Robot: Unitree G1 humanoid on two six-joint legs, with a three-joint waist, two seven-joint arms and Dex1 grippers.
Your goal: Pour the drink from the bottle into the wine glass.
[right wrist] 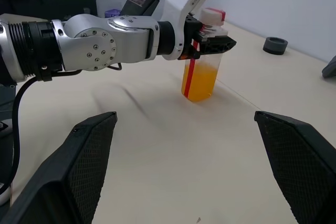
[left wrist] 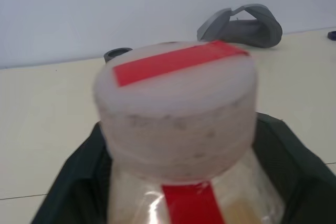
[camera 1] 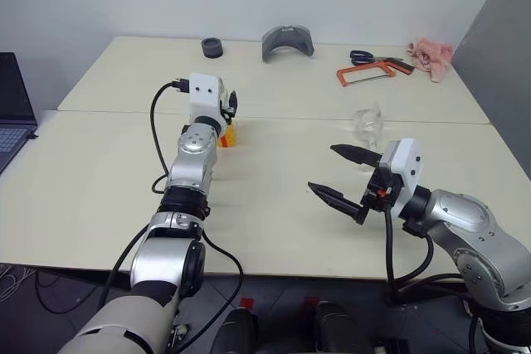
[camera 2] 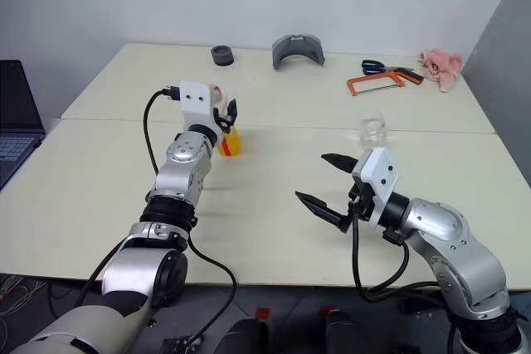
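Red label strip on bottle [right wrist: 201, 72]

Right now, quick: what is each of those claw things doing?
Left end effector: closed around the bottle just below its cap; the bottle stands on the table.
Right end effector: open, holding nothing.

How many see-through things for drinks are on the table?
2: the bottle, between the left gripper's fingers, and the wine glass, standing beyond the right gripper.

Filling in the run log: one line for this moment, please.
left gripper: closed around bottle neck, on table | right gripper: open, empty | wine glass: empty | cap on
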